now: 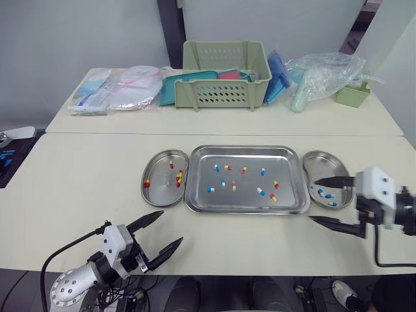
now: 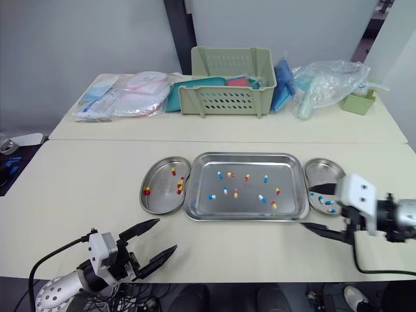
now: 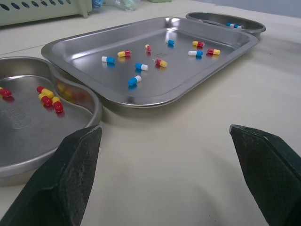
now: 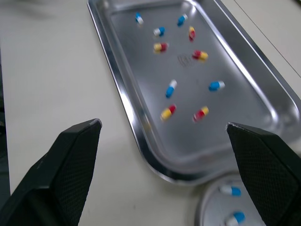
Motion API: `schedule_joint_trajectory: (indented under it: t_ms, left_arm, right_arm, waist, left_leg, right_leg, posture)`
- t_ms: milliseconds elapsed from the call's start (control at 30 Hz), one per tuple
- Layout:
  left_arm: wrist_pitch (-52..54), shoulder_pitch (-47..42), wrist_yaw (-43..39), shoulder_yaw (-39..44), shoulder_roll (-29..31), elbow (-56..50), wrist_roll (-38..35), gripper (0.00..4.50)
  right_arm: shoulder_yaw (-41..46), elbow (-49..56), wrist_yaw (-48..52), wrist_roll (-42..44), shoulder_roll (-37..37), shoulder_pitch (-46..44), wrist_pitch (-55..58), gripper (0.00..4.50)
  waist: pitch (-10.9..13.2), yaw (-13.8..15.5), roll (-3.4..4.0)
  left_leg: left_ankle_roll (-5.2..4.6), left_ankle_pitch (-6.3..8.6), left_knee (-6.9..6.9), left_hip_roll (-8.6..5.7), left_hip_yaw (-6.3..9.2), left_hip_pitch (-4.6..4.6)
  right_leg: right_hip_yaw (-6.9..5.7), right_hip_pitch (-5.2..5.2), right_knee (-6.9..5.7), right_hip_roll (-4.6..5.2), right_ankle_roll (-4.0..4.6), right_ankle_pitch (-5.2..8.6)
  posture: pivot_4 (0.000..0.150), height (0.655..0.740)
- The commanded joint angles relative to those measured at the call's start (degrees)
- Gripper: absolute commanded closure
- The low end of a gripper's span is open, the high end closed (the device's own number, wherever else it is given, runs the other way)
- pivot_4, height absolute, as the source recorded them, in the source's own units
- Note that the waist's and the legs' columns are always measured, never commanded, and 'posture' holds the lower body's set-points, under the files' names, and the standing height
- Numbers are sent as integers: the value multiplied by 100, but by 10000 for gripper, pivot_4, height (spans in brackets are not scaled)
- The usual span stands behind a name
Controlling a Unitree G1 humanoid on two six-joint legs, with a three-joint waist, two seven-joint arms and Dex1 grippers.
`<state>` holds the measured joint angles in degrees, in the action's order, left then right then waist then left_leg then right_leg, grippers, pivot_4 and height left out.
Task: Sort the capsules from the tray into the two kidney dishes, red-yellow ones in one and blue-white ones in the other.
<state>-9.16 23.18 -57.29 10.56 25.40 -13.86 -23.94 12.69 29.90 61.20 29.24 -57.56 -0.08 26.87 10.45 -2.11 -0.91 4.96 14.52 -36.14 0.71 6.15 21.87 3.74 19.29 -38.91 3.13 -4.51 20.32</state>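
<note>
Head view: capsules (image 1: 260, 191) are scattered in the tray (image 1: 247, 210) between the kidney dishes (image 1: 159, 192); left pincer (image 1: 171, 227) and right pincer (image 1: 314, 201) are held open, empty. Left wrist view: red-yellow ones (image 3: 47, 94) are noted in the near dish (image 3: 28, 127). Right wrist view: capsules are judged light and slick, best pinched mid-body.

Clinic-like lab: steel kidney dishes (image 1: 160, 192), packaged medical supplies (image 1: 120, 91).

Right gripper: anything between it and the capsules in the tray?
Nothing visible. The right gripper hangs open near the tray's right front corner, by the right kidney dish. Only the tray's low rim lies between it and the capsules. The way from tray to that dish looks clear too.
</note>
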Motion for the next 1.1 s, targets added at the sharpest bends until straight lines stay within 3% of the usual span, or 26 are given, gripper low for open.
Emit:
schedule_joint_trajectory:
  t_ms: [33,67,167,300,733,1100]
  left_arm:
    - [1,-8,166,-91,-23,-297,-62,0]
    - [7,-11,196,-111,-21,-323,-60,0]
    - [166,-93,353,-204,19,-513,-71,0]
    - [368,-197,533,-298,56,-736,-87,0]
    - [556,-290,707,-394,152,-907,-96,0]
    - [589,-260,748,-386,203,-970,-76,0]
  right_arm:
    - [-958,163,-278,-230,325,-684,188,168]
    - [-1162,124,-311,-326,404,-833,210,168]
    - [-2033,-218,-463,-891,836,-1519,96,5618]
    - [-2811,-683,-514,-1375,1401,-2328,157,19263]
    - [-4219,-2799,-479,-2435,3063,-4260,267,19263]
    - [-4419,-3935,-399,-2866,3751,-4589,-154,19263]
  waist:
    - [0,22,-1]
    - [0,26,-1]
    - [0,33,-8]
    - [0,23,-10]
    - [1,10,-9]
    - [1,-29,-9]
  left_leg:
    - [0,0,0,0,1,0]
    - [0,0,0,1,4,0]
    - [0,0,0,1,5,2]
    - [1,-1,1,1,9,1]
    - [1,-1,2,1,12,6]
    - [1,-1,3,1,11,11]
  right_leg:
    - [-1,1,0,0,0,0]
    - [-4,1,-1,0,0,0]
    - [-5,3,2,0,0,0]
    - [-8,6,-5,0,1,0]
    - [-10,18,-6,0,2,0]
    - [-8,31,-11,0,2,-1]
  posture:
    - [1500,7390]
    - [1500,7390]
    - [1500,7390]
    - [1500,7390]
    - [1500,7390]
    - [1500,7390]
